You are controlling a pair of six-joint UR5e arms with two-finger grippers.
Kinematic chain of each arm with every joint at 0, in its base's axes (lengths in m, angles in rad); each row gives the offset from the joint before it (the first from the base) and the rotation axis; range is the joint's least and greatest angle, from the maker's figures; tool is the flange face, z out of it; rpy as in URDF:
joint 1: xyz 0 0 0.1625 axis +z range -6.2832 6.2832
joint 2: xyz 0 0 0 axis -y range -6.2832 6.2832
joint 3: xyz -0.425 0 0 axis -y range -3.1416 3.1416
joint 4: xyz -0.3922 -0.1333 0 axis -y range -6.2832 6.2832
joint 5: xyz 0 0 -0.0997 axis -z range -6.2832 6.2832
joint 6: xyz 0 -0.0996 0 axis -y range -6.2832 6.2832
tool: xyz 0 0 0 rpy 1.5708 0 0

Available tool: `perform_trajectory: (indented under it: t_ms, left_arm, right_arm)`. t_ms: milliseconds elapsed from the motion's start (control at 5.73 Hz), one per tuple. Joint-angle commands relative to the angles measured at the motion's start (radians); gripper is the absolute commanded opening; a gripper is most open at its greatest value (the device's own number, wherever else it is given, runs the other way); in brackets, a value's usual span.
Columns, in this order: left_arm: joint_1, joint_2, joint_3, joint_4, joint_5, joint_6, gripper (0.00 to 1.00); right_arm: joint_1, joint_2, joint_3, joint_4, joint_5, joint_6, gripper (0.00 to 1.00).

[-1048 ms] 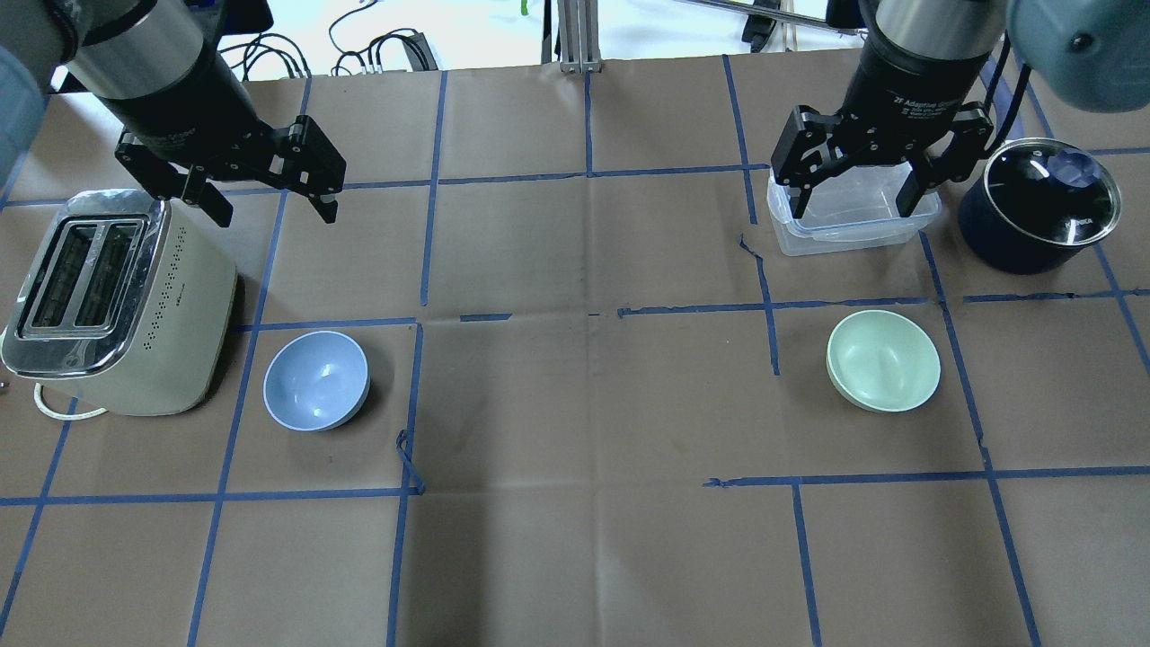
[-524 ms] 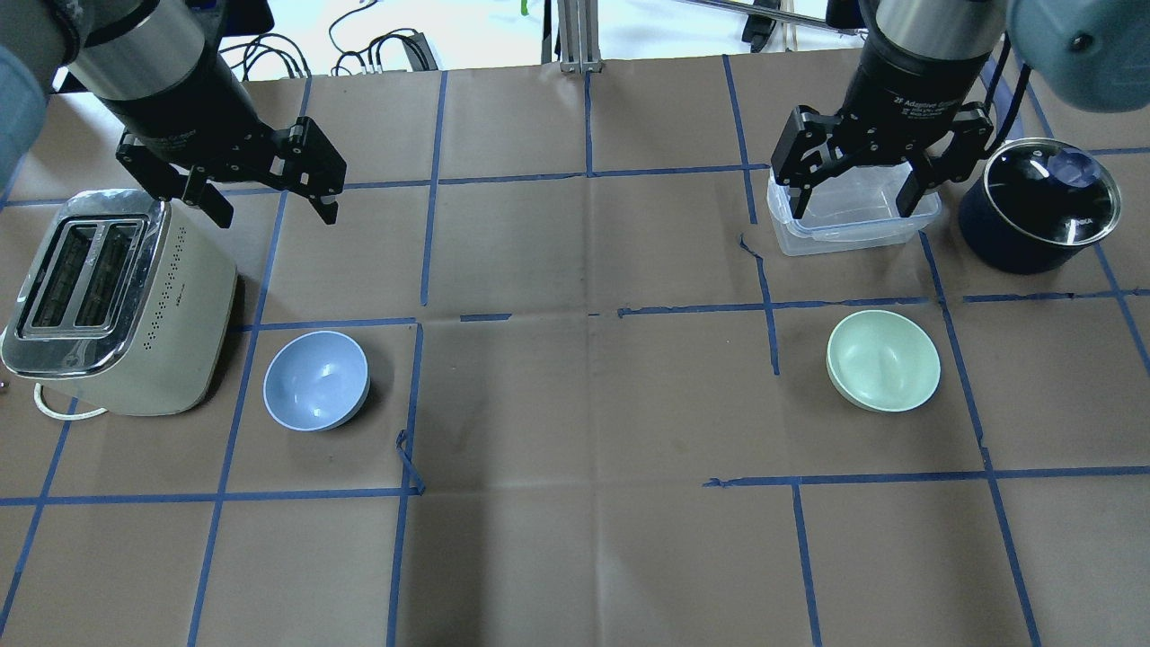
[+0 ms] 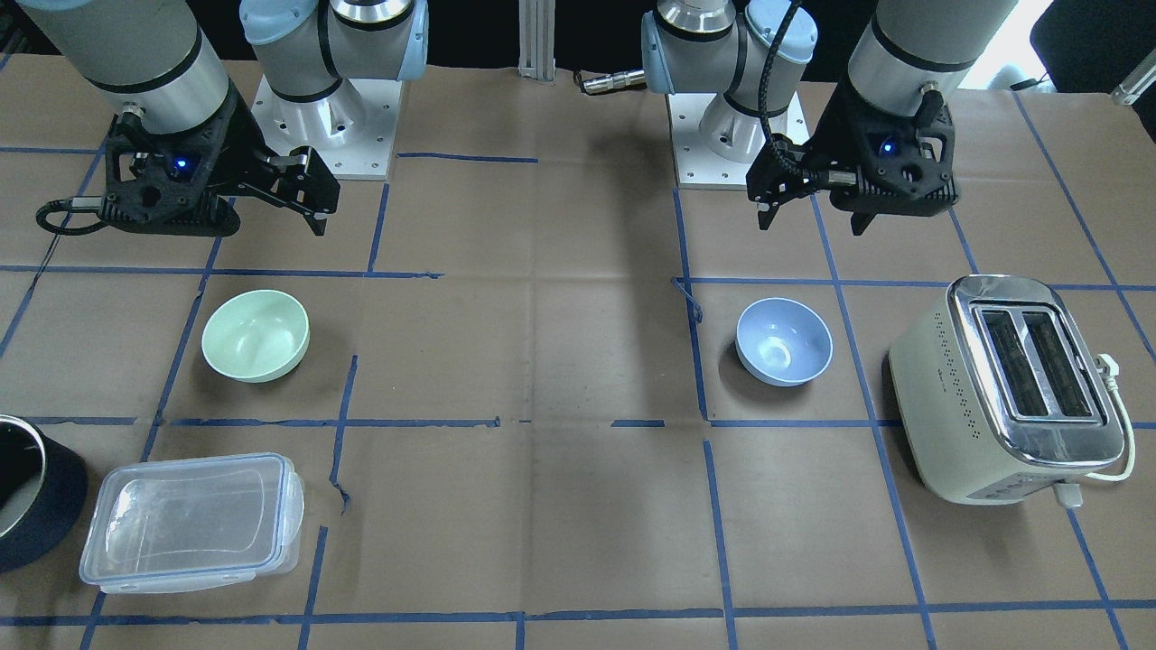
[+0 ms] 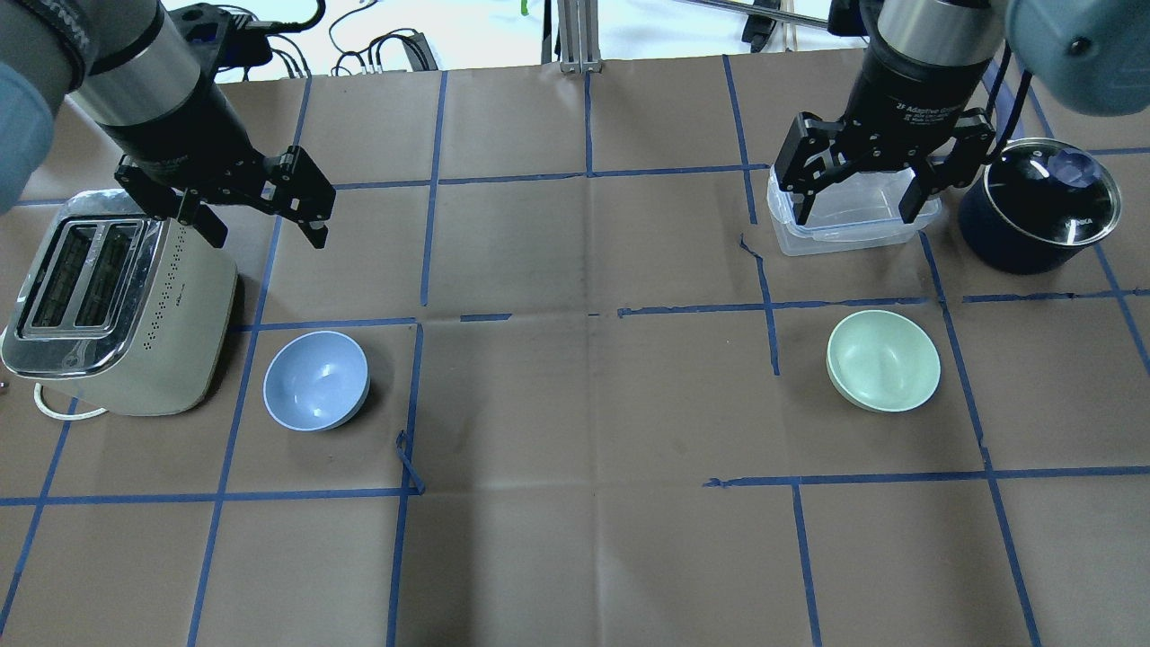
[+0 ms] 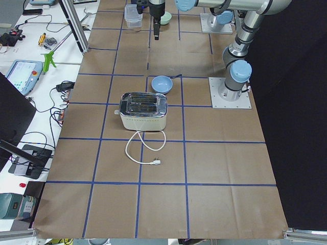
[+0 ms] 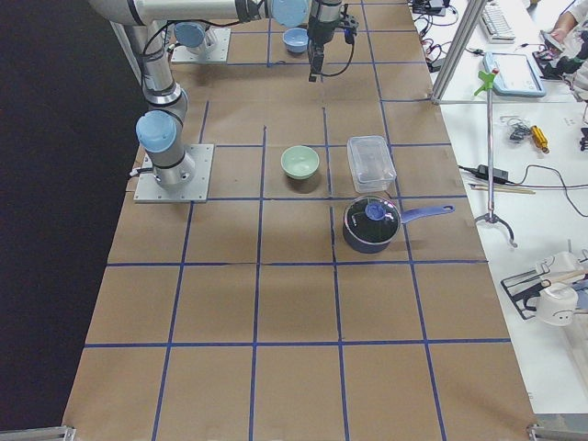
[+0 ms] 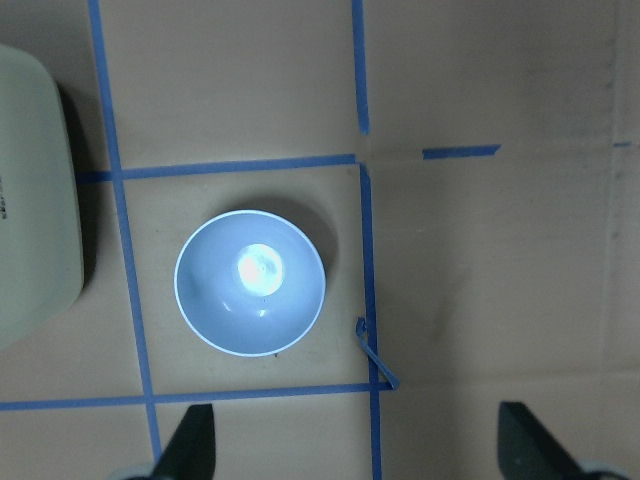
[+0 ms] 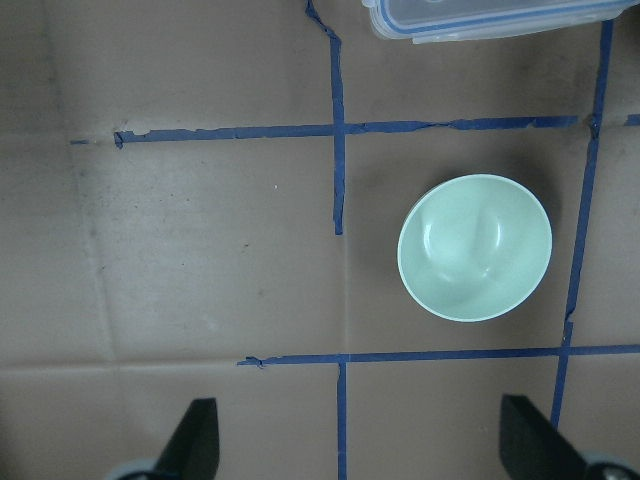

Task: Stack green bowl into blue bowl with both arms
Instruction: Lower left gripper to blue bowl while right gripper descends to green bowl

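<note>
Two bowls sit well apart on the brown paper tabletop [image 4: 584, 557], which is gridded with blue tape [image 4: 431, 180]. Far left in the overhead view is a cream two-slot toaster [image 4: 117, 305] with a chrome top and a white cord [image 4: 63, 413] at its near end. Above the toaster's far corner hangs the left gripper [image 4: 266, 232], off the tabletop, jaws spread wide, nothing between them. Just right of the toaster stands the blue bowl [image 4: 316, 381], upright, rim up, nothing inside, near the toaster but not touching it. The left wrist view looks straight down on it: bowl left of centre, both fingertips at the bottom edge, clear of it. Over in the right half is the green bowl [image 4: 883, 360], upright inside one taped square, nothing in it, nothing touching it. Above and beyond it in the overhead view is the right gripper [image 4: 856, 214], also in the air, jaws wide apart and holding nothing. The right wrist view has the green bowl right of centre, fingertips clear of it. Behind the gripper sits a clear lidded container [image 4: 853, 235] with a blue rim. Just right of that is a dark navy pot [image 4: 1015, 243] with a glass lid [image 4: 1051, 190].
</note>
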Motion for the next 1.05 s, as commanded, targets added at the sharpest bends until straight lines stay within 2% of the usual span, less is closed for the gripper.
perform_trajectory:
  t_ms: [0, 175, 349, 698, 873]
  left_arm:
    - [0.006, -0.040, -0.179, 0.180, -0.003, 0.005, 0.98]
    - [0.009, -0.053, -0.309, 0.309, -0.001, 0.009, 0.98]
    - [0.012, -0.092, -0.406, 0.500, 0.000, 0.017, 0.98]
    - [0.010, -0.212, -0.467, 0.676, 0.003, 0.025, 0.97]
    - [0.010, -0.235, -0.474, 0.704, 0.006, 0.032, 0.93]
  right_arm:
    - [-0.074, -0.034, 0.059, 0.002, -0.004, -0.117, 1.00]
    - [-0.176, -0.091, 0.143, -0.016, -0.002, -0.230, 1.00]
    - [-0.283, -0.102, 0.188, -0.059, -0.002, -0.357, 1.00]
    - [-0.436, -0.099, 0.276, -0.147, 0.001, -0.519, 1.00]
    - [-0.441, -0.094, 0.335, -0.231, 0.002, -0.530, 1.00]
